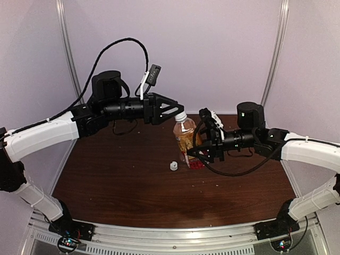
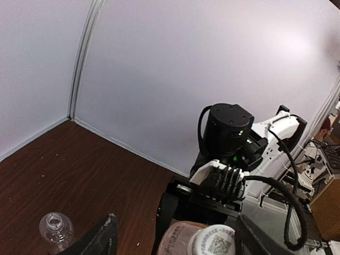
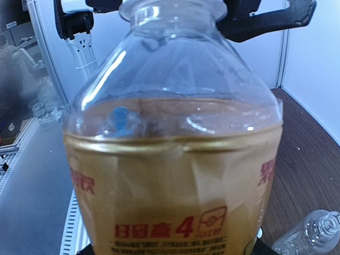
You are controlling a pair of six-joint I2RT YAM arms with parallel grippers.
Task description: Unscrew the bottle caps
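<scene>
The amber bottle (image 1: 186, 139) with a red label is held tilted in the air above the table's middle and fills the right wrist view (image 3: 175, 159). My right gripper (image 1: 198, 152) is shut on its lower body. Its white cap (image 1: 181, 115) is on the neck. My left gripper (image 1: 177, 109) is open at the cap, its fingers (image 2: 101, 239) standing wide on either side of the cap (image 2: 212, 243) without touching it. A second white cap (image 1: 173, 166) lies loose on the table in front of the bottle. The clear bottle (image 2: 56, 228) lies capless on the table, also in the right wrist view (image 3: 311, 234).
The dark wooden table (image 1: 122, 180) is closed in by white walls at the back and sides. A metal rail (image 1: 175, 239) with both arm bases runs along the near edge. Cables loop above the left arm (image 1: 127, 45).
</scene>
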